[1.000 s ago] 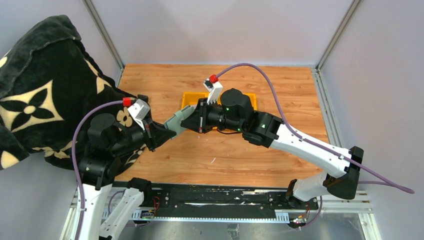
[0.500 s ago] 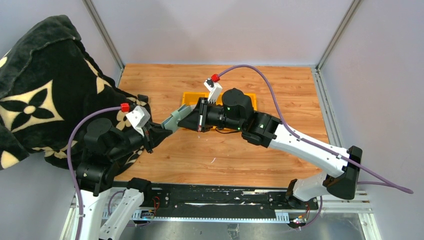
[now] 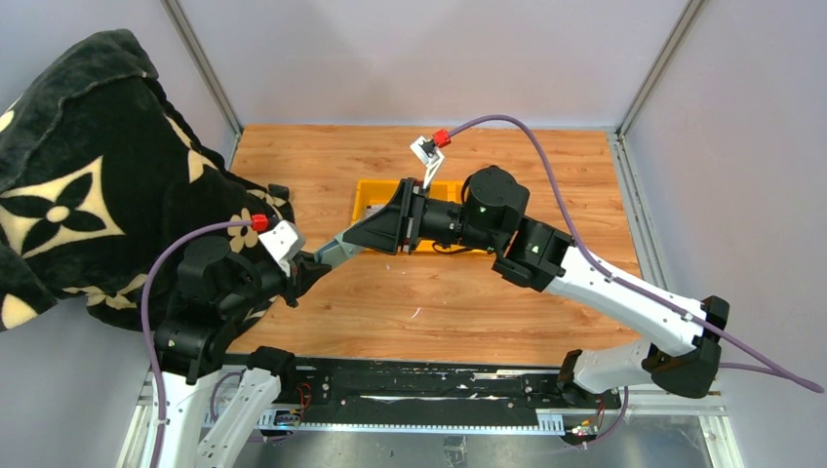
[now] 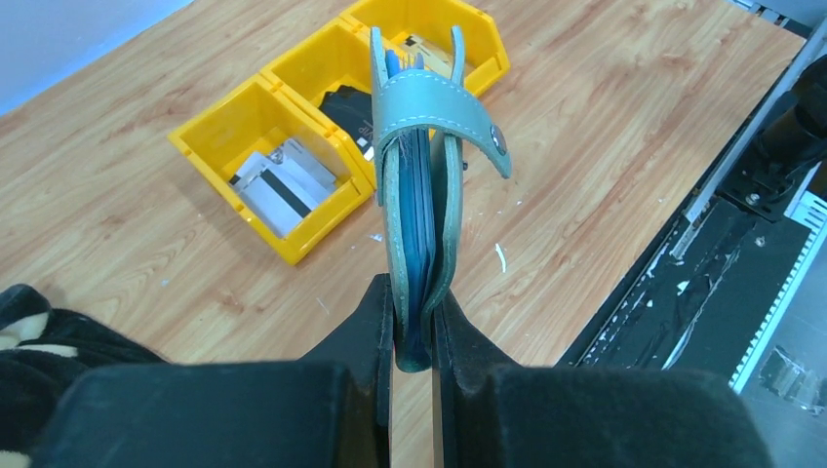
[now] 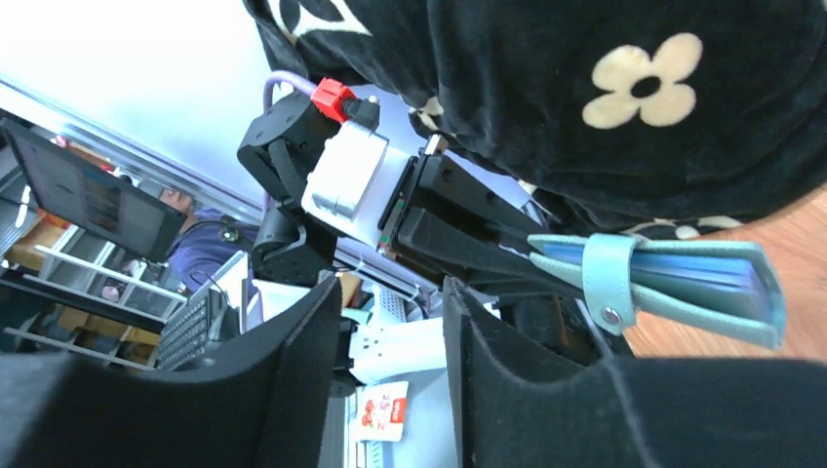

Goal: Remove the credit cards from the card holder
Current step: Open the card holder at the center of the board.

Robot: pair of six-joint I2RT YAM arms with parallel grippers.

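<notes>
You're looking at a soft sage grey-green bifold card holder (image 4: 414,195) with pale stitching along its tab and blue layers showing inside. Your yellow three-compartment plastic tray (image 4: 229,200) shows a flat pale silver-grey card (image 4: 283,180) with a dark stripe. The honey-brown wood-grain desk (image 4: 605,117) has lighter streaks, and the black fleece blanket (image 3: 68,175) carries cream flower motifs.

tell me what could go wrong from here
The left claw pinches only one end of the card holder, held in the air; a hard tug could pull it loose. The tab curls across the gap between its flaps, so the open right claw may snag it instead of reaching inside.
</notes>
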